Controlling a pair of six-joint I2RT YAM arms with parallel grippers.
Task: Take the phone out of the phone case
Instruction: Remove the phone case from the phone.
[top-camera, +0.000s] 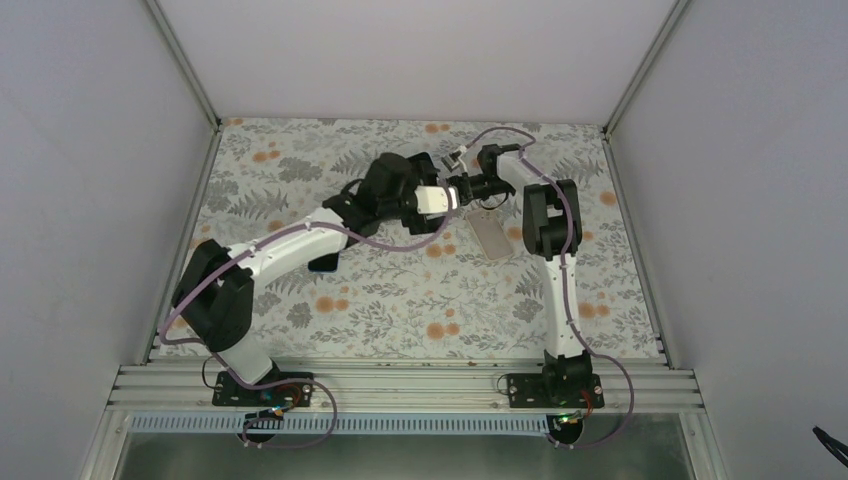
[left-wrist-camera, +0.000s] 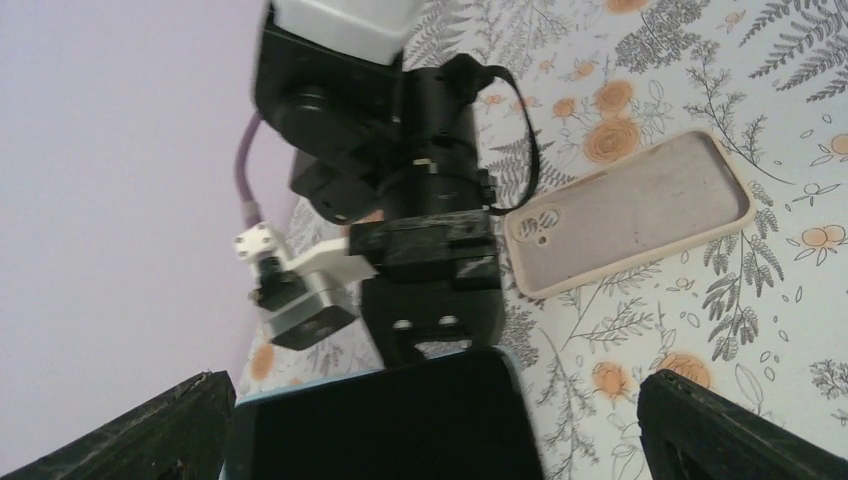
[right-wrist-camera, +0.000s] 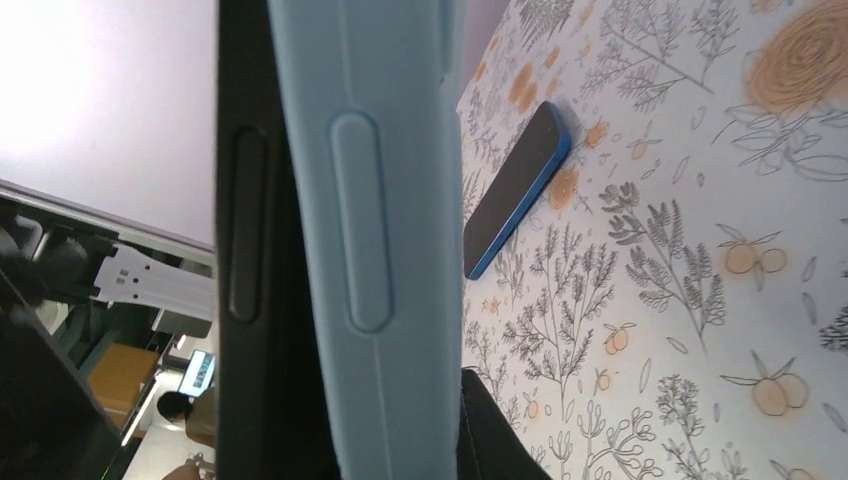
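**Cased phone held aloft over the floral tabletop**

On my screens the right gripper (left-wrist-camera: 432, 350) is closed on a smooth, light-blue phone case (right-wrist-camera: 370, 240). The black phone (left-wrist-camera: 390, 425) sits inside it, above the far middle of the tabletop (right-wrist-camera: 700, 250). The left gripper (left-wrist-camera: 435, 380) gapes wide and holds nothing. The left wrist view shows an empty, round-cornered beige case (left-wrist-camera: 630, 205) lying flat. The right wrist view adds a blue-edged phone (right-wrist-camera: 515, 190).

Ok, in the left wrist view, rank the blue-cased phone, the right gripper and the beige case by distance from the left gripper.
1. Blue-cased phone, between the left gripper's open fingers.
2. Right gripper, just beyond, clamped on the phone's far end.
3. Beige case, lying empty on the table, farther right.
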